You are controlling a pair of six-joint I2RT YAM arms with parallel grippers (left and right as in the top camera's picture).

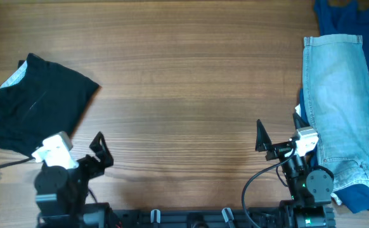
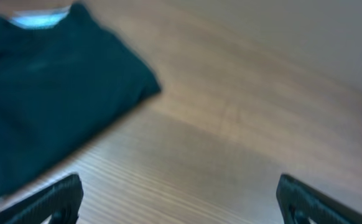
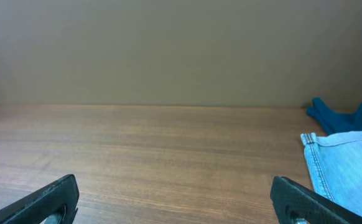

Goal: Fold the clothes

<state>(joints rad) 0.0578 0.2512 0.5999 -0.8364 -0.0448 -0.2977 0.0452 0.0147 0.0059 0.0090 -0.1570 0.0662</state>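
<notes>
— wood first: the brown desk (image 1: 184, 69) fills the overhead view, with the things lying at its two ends. why so?
— sorted apart, i'd judge. the light blue denim jeans (image 1: 340, 107) lie flat along the right end and aren't the job.
— and the black garment?
— the black garment (image 1: 42, 104) is at the left end, well apart from the jeans. it's a compact, roughly four-sided bundle set at an angle. it looks folded already, or close to it, which would explain why nothing grips it.
— something blue by the jeans?
— a bright blue cloth (image 1: 336, 16), partly under them. it shows past their far end and again near the right corner.
— the claws, then?
— the left claw (image 2: 180, 202) hangs just beside the garment's near edge, fingers spread wide with only wood between them. its view is blurred. the right claw (image 3: 175, 199) is spread wide too and holds nothing, raised beside the jeans, facing bare wood. both look parked, or ready for a last tidy.
— smallest thing?
— a pale label (image 1: 12, 79) at the garment's far corner, left showing at the neck.
</notes>
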